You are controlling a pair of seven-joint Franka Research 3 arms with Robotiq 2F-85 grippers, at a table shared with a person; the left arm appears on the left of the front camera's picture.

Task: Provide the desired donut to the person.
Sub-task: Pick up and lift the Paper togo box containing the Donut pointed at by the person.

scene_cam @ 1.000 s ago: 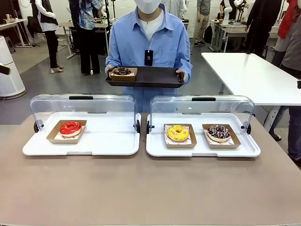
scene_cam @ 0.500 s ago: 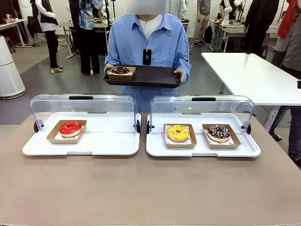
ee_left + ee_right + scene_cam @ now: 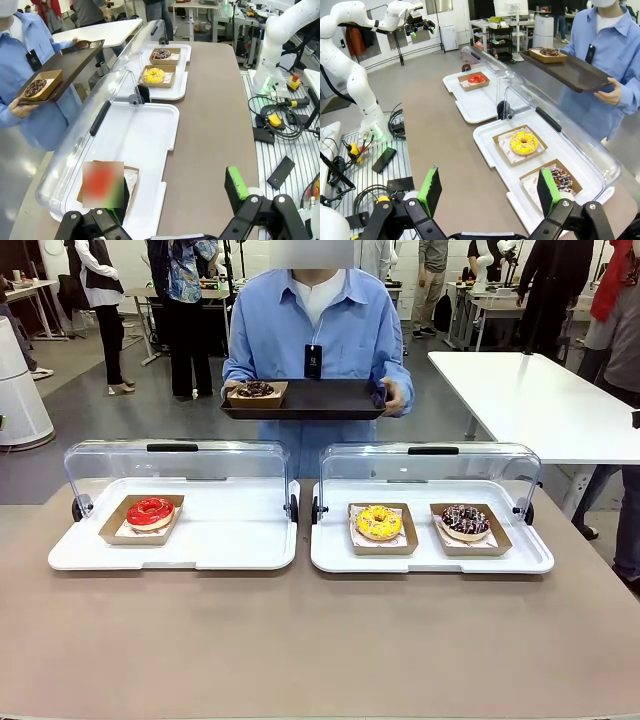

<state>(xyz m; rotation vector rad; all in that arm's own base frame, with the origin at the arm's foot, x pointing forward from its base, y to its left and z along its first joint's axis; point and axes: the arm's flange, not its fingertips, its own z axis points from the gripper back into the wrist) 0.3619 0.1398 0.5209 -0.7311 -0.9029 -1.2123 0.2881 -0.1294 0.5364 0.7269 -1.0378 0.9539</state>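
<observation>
Yellow donut (image 3: 379,522) on white tray (image 3: 420,562), brown table (image 3: 320,640), grey floor (image 3: 100,425) beyond

Person (image 3: 320,330): stands a little straighter than 1 second ago.
Dark tray (image 3: 330,400): held slightly higher, nearer the chest.
Chocolate donut box (image 3: 256,392): risen with the tray.
Hand (image 3: 392,395) at the tray's empty end: grip shifted, more of it showing past the corner.

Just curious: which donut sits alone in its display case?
The red donut, alone in the left case; the yellow donut and chocolate donut share the right case.
</observation>
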